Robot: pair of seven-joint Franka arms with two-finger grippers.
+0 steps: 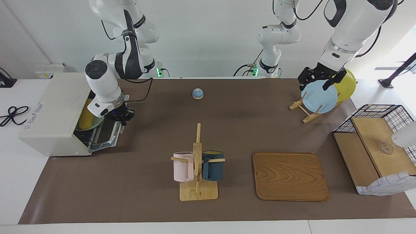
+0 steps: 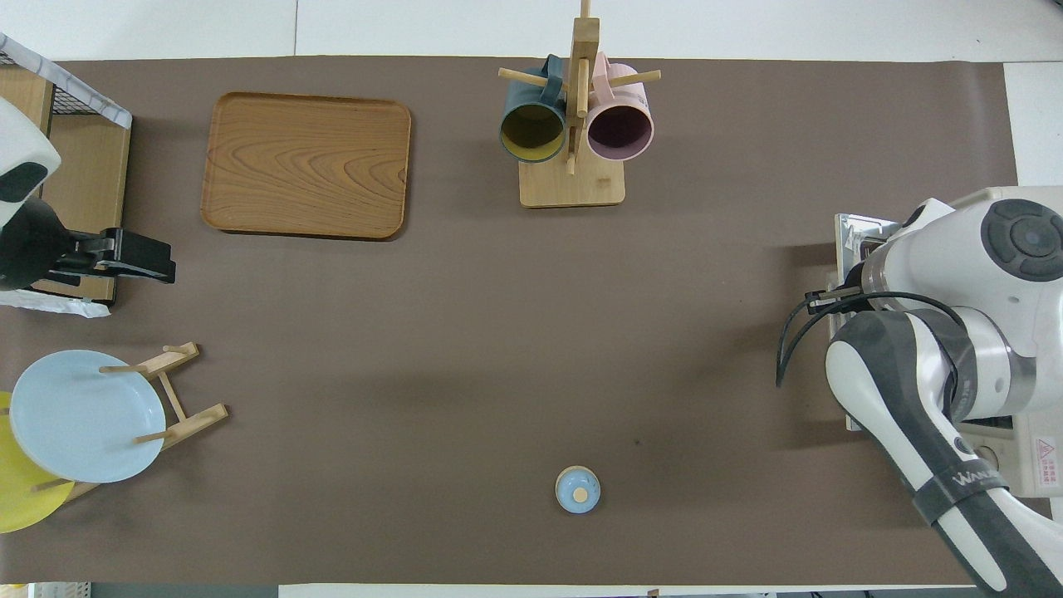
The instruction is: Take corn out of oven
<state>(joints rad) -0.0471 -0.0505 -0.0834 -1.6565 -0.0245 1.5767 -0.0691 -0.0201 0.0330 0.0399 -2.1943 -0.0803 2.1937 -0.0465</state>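
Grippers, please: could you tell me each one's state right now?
Left gripper: above the table beside the plate rack, open.
Right gripper: at the oven's open door, cannot be told.

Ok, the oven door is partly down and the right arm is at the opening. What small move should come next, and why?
Probably keep pulling the oven door further open with the right gripper. The door is partly open, the corn lies inside on a greenish dish, and the gripper is at the door's edge, not yet at the cob, though whether it is open or shut cannot be told. The left gripper waits above the table beside the plate rack.
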